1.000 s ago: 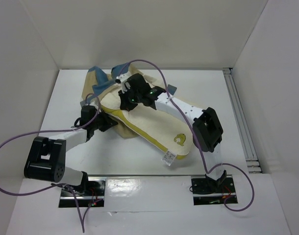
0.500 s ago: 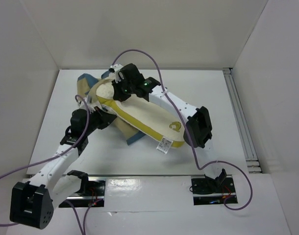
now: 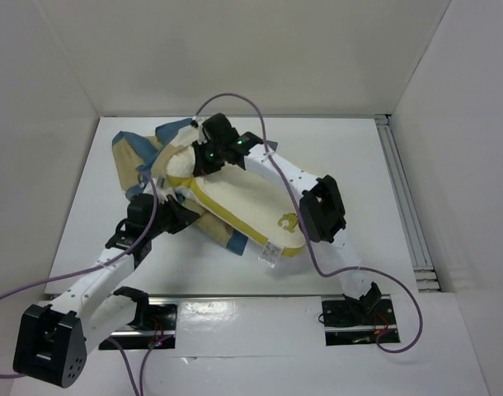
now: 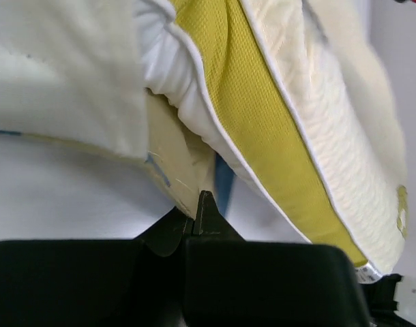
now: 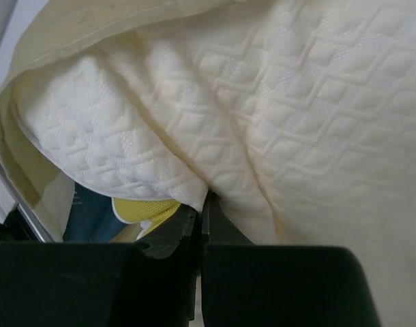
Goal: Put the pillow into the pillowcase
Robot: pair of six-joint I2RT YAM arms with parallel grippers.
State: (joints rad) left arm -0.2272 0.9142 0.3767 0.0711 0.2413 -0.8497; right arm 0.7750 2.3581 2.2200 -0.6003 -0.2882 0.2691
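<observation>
The cream pillow (image 3: 243, 202) with its yellow band, logo and white tag lies slanted at mid-table, its far end inside the mouth of the checked blue-tan pillowcase (image 3: 136, 153). My right gripper (image 3: 204, 161) is shut on a fold of the pillow's quilted top (image 5: 296, 102) at that far end (image 5: 204, 201). My left gripper (image 3: 185, 216) is shut on the pillowcase's tan lower edge (image 4: 174, 160), pinching it at the tips (image 4: 198, 204) just under the pillow's yellow band (image 4: 276, 136). The pillowcase's tan rim (image 5: 92, 27) lies over the pillow.
A metal rail (image 3: 404, 198) runs along the table's right side. White walls enclose the back and both sides. Purple cables (image 3: 251, 111) loop over the arms. Two mounting plates (image 3: 354, 318) sit at the near edge.
The pillow and my right gripper have shifted left and toward the back. The pillowcase has spread further left over the pillow's end. The left arm has swung, still holding the case.
</observation>
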